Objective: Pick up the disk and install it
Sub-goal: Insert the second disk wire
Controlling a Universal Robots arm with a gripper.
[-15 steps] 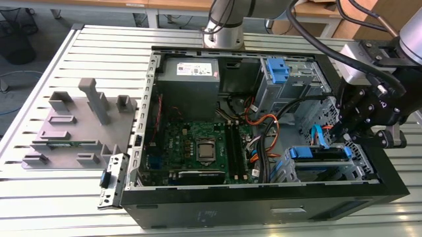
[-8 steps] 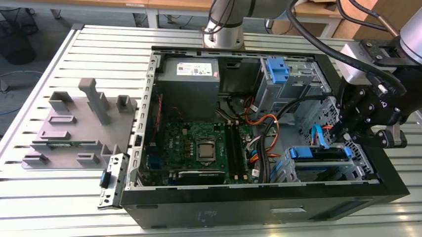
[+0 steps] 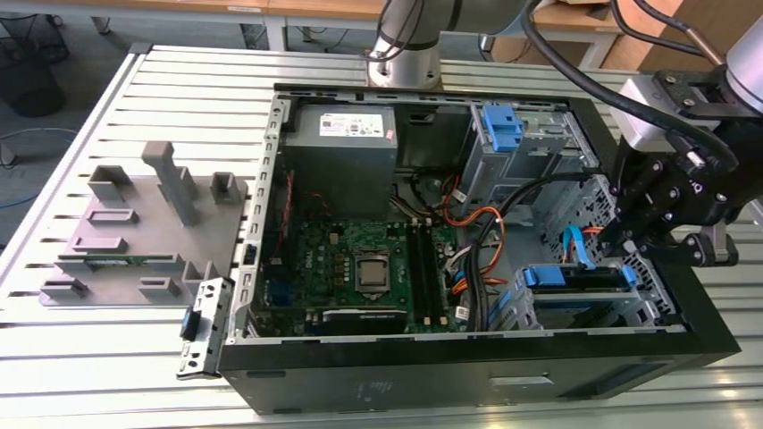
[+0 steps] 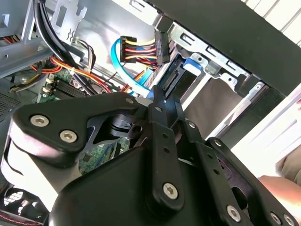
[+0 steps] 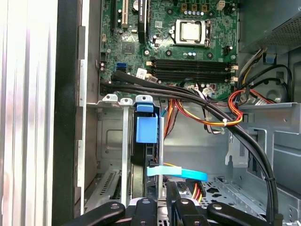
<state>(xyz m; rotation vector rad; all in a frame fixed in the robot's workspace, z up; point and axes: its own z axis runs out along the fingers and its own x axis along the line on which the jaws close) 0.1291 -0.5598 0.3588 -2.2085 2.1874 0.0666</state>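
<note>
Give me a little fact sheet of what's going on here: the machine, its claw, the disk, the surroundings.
Machine: robot arm reaching into an open computer case lying on a slatted table
Claw: at the drive cage on the exterior view's right; slightly open
Disk: blue-railed, sitting in the drive cage, below the claw
Inside case: green motherboard, grey power supply box
Beside case: grey parts holder

The exterior view looks down from high and somewhat back, taking in the whole open computer case (image 3: 477,241) on the slatted desk (image 3: 143,349), with the arm at that view's right. The first wrist view looks steeply down into the case from close range, over the drive cage (image 5: 127,141) toward the motherboard (image 5: 178,42). The second wrist view sits very near the claw (image 4: 157,101) linkage, facing past it. All three share the drive cage area and the blue data cable (image 5: 178,173).
</note>
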